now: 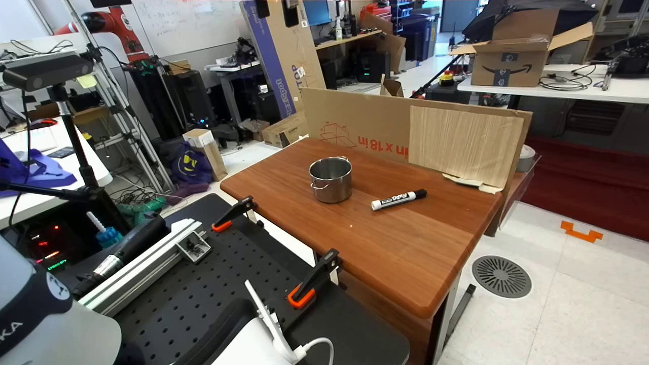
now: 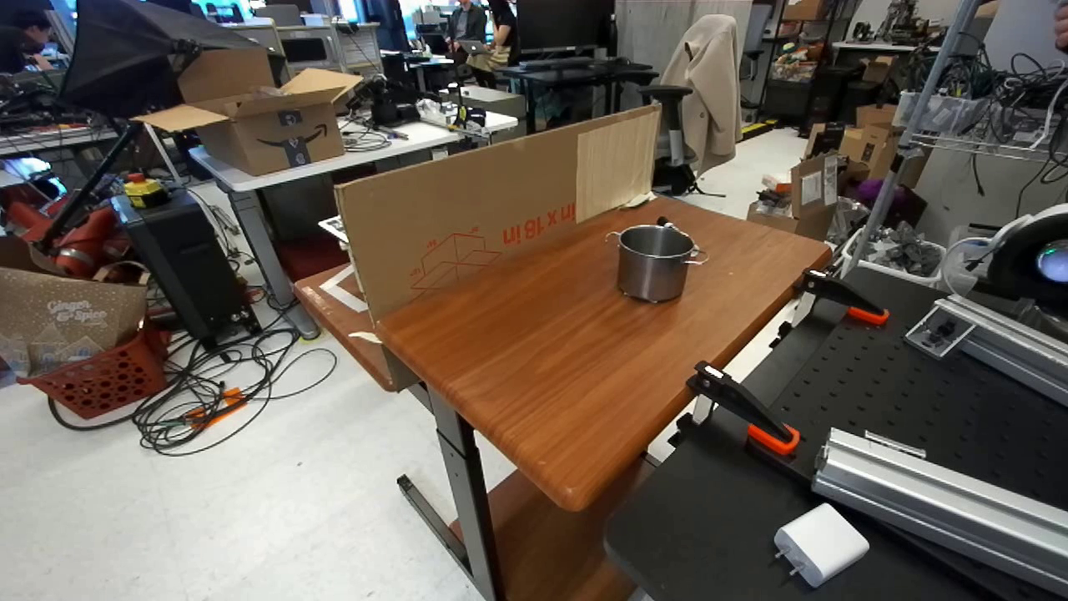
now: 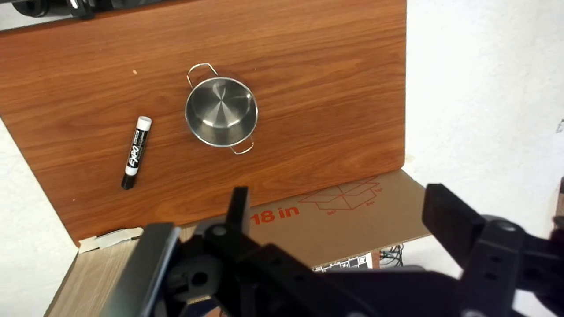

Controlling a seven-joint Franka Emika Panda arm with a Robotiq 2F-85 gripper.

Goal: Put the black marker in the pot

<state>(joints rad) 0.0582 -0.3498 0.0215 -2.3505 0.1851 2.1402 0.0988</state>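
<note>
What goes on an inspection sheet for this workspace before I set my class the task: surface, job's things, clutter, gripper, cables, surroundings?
Surface: brown wood-grain tabletop, brown cardboard panel standing along one edge.
Job's things: slim black-and-white marker lying apart from the upright round grey metal pot; nothing seen inside the pot.
Clutter: tiny pale speck on the tabletop; white plastic plug adapter on a flat black board.
Gripper: black, two-fingered, jaws apart, holding nothing.
Cables: tangled black cables on the white floor.
Surroundings: open brown cardboard box on a white table.
</note>
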